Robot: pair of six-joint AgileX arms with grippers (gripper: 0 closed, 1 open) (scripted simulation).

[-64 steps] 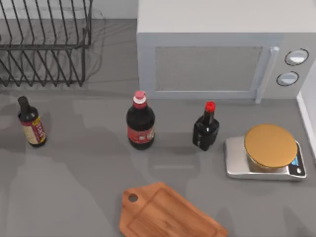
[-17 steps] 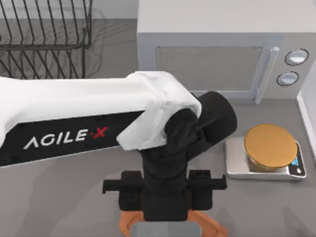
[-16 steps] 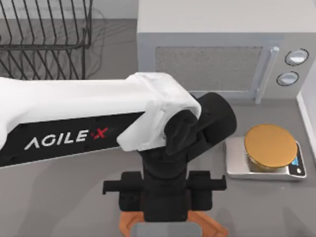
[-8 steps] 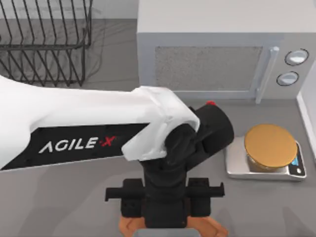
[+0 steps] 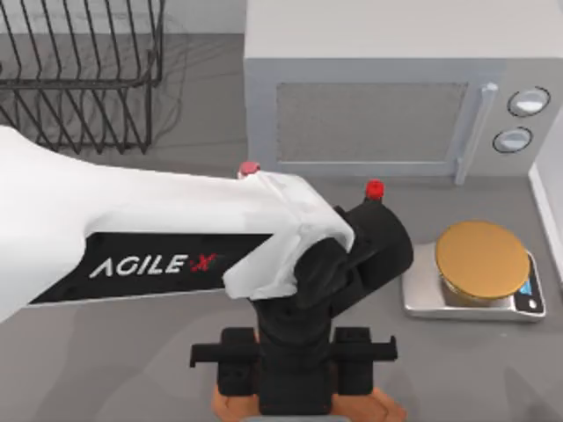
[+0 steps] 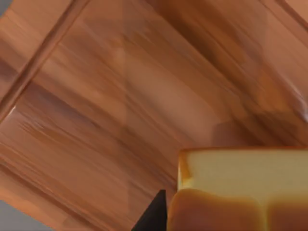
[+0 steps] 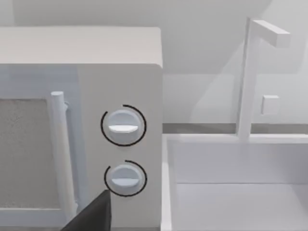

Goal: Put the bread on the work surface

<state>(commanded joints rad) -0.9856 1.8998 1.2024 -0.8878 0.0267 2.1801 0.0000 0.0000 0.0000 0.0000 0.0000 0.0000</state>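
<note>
Bread [image 6: 240,192] hangs low over the work surface [image 6: 144,96] at 6 o'clock, left gripper [image 5: 295,391] apparently clamped on it; next lower and release.

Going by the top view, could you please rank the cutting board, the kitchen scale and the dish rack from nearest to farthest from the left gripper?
1. The cutting board, directly beneath the left gripper at the table's near edge.
2. The kitchen scale, off to the right, carrying a gold disc.
3. The dish rack, in the far left corner.
</note>
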